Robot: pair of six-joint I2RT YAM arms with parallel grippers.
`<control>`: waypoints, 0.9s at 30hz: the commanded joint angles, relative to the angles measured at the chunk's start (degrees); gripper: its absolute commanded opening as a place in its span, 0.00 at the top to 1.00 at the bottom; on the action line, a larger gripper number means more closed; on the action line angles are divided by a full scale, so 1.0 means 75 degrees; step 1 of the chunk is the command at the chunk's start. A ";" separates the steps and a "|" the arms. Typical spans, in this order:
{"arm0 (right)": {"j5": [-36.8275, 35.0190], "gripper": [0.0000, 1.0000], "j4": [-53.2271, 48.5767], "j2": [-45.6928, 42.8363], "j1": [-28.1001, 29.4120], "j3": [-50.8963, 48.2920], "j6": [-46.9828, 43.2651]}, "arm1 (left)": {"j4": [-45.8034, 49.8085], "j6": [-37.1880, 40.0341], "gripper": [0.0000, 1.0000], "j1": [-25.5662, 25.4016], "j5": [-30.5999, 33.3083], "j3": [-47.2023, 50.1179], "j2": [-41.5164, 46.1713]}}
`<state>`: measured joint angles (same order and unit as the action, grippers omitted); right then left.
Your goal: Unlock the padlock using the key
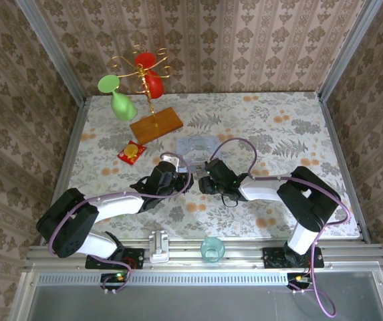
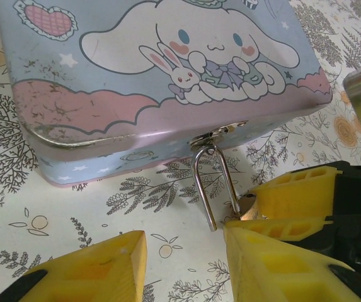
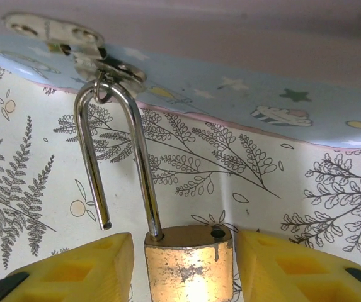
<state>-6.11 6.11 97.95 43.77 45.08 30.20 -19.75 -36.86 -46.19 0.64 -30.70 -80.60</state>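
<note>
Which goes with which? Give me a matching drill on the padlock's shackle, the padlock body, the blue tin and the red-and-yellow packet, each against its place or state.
Things:
1. shackle
2. padlock body
3. blue tin
4. red-and-yellow packet

Places or states:
A. on the table near the wooden base, left of the tin in the top view
B. one leg out of the body, looped through the hasp
C. flanked by the right gripper
D. lid down, cartoon picture on top

Pairs: 1-B, 2-C, 3-D, 4-A

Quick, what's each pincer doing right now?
Left pincer: open, empty.
Right pincer: around the padlock body; whether it grips cannot be told.
</note>
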 commanded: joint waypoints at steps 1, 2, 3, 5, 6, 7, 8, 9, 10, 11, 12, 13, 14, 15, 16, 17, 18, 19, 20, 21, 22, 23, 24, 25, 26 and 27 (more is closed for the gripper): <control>-0.0402 0.54 -0.0377 0.0158 0.0073 0.0137 -0.0090 | -0.0039 -0.0050 0.62 -0.0037 -0.0018 0.0026 0.0210; -0.0427 0.54 -0.0380 0.0190 0.0083 0.0149 -0.0089 | -0.0040 -0.0049 0.62 -0.0040 -0.0005 0.0044 0.0222; -0.0428 0.54 -0.0358 0.0237 0.0094 0.0142 -0.0089 | -0.0039 -0.0052 0.62 -0.0025 0.0008 0.0050 0.0238; -0.0410 0.54 -0.0335 0.0322 0.0104 0.0157 -0.0084 | -0.0039 -0.0065 0.62 -0.0005 -0.0003 0.0071 0.0246; -0.0399 0.55 -0.0293 0.0345 0.0104 0.0143 -0.0088 | -0.0053 -0.0067 0.62 0.0016 -0.0027 0.0079 0.0248; -0.0381 0.56 -0.0243 0.0371 0.0099 0.0131 -0.0084 | -0.0054 -0.0079 0.62 0.0036 -0.0036 0.0085 0.0258; -0.0368 0.57 -0.0208 0.0399 0.0097 0.0118 -0.0080 | -0.0051 -0.0069 0.62 0.0043 -0.0039 0.0096 0.0282; -0.0352 0.59 -0.0199 0.0422 0.0104 0.0118 -0.0088 | -0.0041 -0.0053 0.62 0.0052 -0.0028 0.0097 0.0316; -0.0337 0.60 -0.0193 0.0439 0.0102 0.0118 -0.0088 | -0.0017 -0.0038 0.62 0.0061 -0.0007 0.0091 0.0326; -0.0342 0.63 -0.0188 0.0443 0.0100 0.0118 -0.0088 | 0.0016 0.0001 0.62 0.0076 0.0006 0.0085 0.0363; -0.0353 0.65 -0.0192 0.0429 0.0098 0.0106 -0.0080 | 0.0072 0.0044 0.62 0.0096 0.0028 0.0065 0.0402; -0.0369 0.66 -0.0169 0.0395 0.0103 0.0075 -0.0062 | 0.0129 0.0097 0.62 0.0119 0.0051 0.0040 0.0426; -0.0371 0.68 -0.0130 0.0343 0.0092 0.0027 -0.0026 | 0.0211 0.0172 0.62 0.0129 0.0081 -0.0005 0.0465; -0.0362 0.69 -0.0089 0.0282 0.0088 -0.0016 0.0021 | 0.0299 0.0271 0.62 0.0141 0.0121 -0.0057 0.0508; -0.0347 0.70 -0.0074 0.0219 0.0093 -0.0033 0.0056 | 0.0400 0.0347 0.62 0.0137 0.0168 -0.0100 0.0554; -0.0328 0.71 -0.0080 0.0151 0.0082 -0.0050 0.0124 | 0.0488 0.0454 0.62 0.0153 0.0209 -0.0170 0.0606; -0.0311 0.71 -0.0096 0.0101 0.0086 -0.0050 0.0222 | 0.0584 0.0547 0.62 0.0148 0.0261 -0.0243 0.0641; -0.0305 0.71 -0.0094 0.0037 0.0084 -0.0057 0.0346 | 0.0655 0.0641 0.62 0.0163 0.0305 -0.0307 0.0662; -0.0299 0.72 -0.0136 -0.0014 0.0083 -0.0058 0.0498 | 0.0718 0.0742 0.62 0.0170 0.0346 -0.0383 0.0679; -0.0305 0.73 -0.0204 -0.0059 0.0084 -0.0040 0.0675 | 0.0795 0.0856 0.62 0.0198 0.0371 -0.0474 0.0674; -0.0349 0.74 -0.0287 -0.0104 0.0088 -0.0037 0.0842 | 0.0884 0.0972 0.62 0.0232 0.0380 -0.0570 0.0662; -0.0410 0.75 -0.0358 -0.0153 0.0082 -0.0034 0.1041 | 0.0996 0.1100 0.61 0.0271 0.0405 -0.0701 0.0646; -0.0506 0.76 -0.0451 -0.0183 0.0092 -0.0034 0.1244 | 0.1079 0.1252 0.61 0.0316 0.0424 -0.0836 0.0627; -0.0568 0.76 -0.0507 -0.0221 0.0083 -0.0057 0.1419 | 0.1115 0.1379 0.61 0.0351 0.0435 -0.0949 0.0594; -0.0661 0.76 -0.0553 -0.0250 0.0088 -0.0089 0.1610 | 0.1141 0.1558 0.60 0.0406 0.0424 -0.1116 0.0522; -0.0738 0.76 -0.0565 -0.0266 0.0093 -0.0138 0.1776 | 0.1249 0.1737 0.60 0.0479 0.0364 -0.1342 0.0406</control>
<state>-8.82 4.99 97.62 44.16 45.25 37.41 -12.60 -29.26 -43.75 2.70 -36.38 -76.86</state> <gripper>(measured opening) 0.297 0.403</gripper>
